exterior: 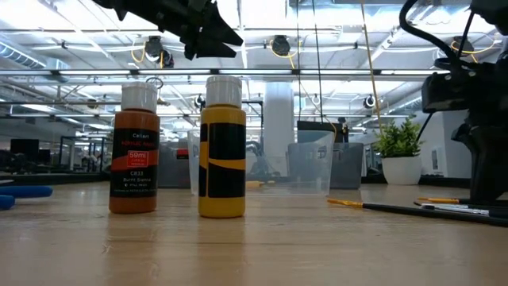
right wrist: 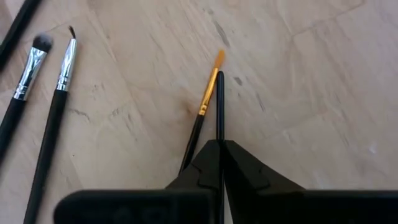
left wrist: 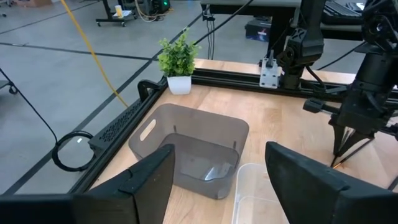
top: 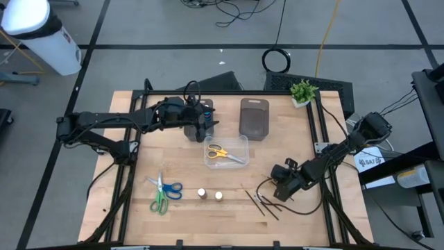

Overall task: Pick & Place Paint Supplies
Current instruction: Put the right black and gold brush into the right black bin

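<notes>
Several thin dark brushes lie on the wood near the table's right front. My right gripper points down over them, shut on one thin dark brush. A brush with an orange tip lies right beside it. Two small paint bottles stand upright near the front middle. Blue and green scissors lie flat to their left. Yellow scissors lie in the clear box. My left gripper hangs open above the table's far middle, touching nothing. My right gripper pinches the thin dark brush's shaft between its two fingertips. The fingers come steeply from above. The brush runs out ahead of the fingertips, low over the wood; whether its free end rests on the table, I cannot tell.
A dark grey tray stands at the far middle, with the clear box just in front of it. A small potted plant is at the far right corner. Two more brushes lie beside the held one. Black rails frame the table.
</notes>
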You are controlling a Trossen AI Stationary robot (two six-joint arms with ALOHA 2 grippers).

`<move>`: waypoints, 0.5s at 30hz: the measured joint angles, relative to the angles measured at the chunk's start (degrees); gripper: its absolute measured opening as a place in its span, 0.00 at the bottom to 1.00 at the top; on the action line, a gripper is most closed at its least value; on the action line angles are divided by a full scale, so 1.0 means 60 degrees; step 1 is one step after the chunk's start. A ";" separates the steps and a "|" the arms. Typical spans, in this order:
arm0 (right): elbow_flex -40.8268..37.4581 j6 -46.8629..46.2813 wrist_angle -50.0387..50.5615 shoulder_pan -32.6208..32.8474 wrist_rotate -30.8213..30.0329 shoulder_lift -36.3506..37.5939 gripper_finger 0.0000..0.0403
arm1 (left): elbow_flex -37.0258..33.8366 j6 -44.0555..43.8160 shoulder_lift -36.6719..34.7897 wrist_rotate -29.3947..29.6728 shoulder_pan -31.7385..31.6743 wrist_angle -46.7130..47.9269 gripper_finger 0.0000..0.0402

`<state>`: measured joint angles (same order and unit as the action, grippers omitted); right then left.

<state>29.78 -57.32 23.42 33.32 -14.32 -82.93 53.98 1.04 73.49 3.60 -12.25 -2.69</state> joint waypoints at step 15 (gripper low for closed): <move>-0.0029 0.0837 -0.0080 -0.0004 -0.1669 0.2599 0.00 | 0.0000 0.0003 0.0000 -0.0004 0.0001 -0.0011 0.65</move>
<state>29.61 -52.30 22.94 33.30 -24.34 -67.34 53.98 1.06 73.49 3.57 -12.25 -2.76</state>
